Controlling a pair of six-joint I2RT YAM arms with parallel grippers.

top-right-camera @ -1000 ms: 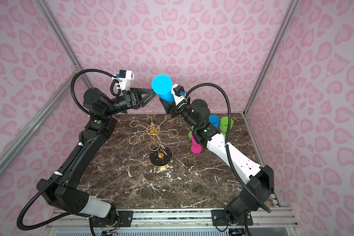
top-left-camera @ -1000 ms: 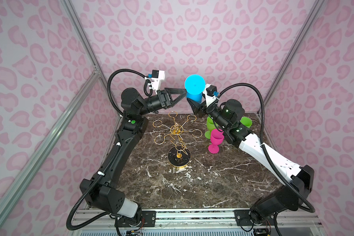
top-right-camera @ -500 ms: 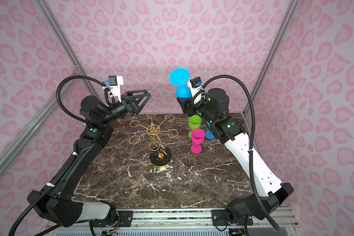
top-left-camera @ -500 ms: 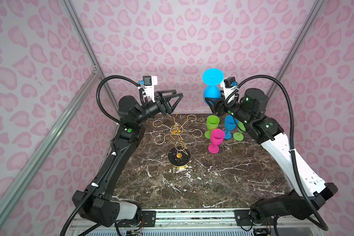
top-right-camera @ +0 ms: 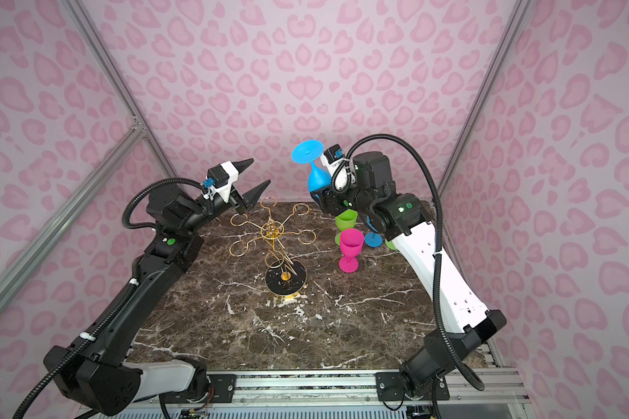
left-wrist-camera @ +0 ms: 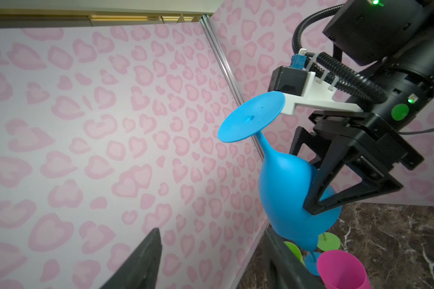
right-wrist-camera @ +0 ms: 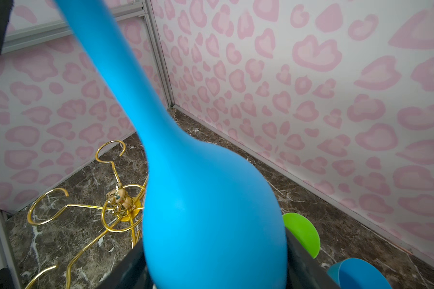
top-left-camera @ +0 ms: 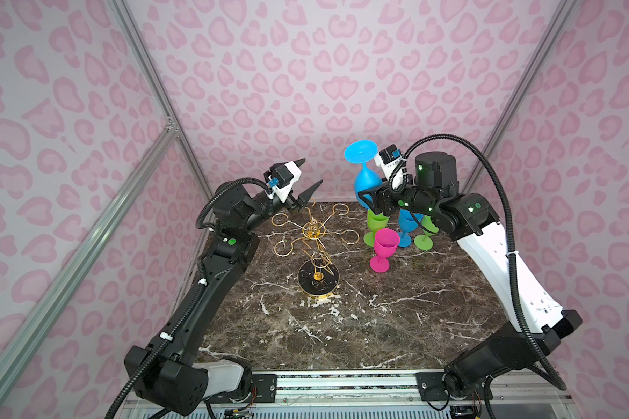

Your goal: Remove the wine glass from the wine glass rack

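Left arm (top-left-camera: 215,286) reaches up from lower left, elbow bent, jaws spread wide. Right arm (top-left-camera: 487,250) arcs in from lower right, jaws clamping the blue wine glass (top-left-camera: 365,181).

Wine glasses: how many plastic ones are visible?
5. Blue plastic wine glass inverted in the right gripper; pink glass, left green glass, right green glass and second blue glass standing on the marble table; others possibly hidden.

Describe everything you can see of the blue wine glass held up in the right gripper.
The blue wine glass looks like matte, opaque plastic, with a round flat foot, a short stem and a bulbous bowl. It is upside down, foot uppermost and tilted, in the air over the far side of the marble table. The right gripper clamps its bowl. It hangs clear of the gold wine glass rack.
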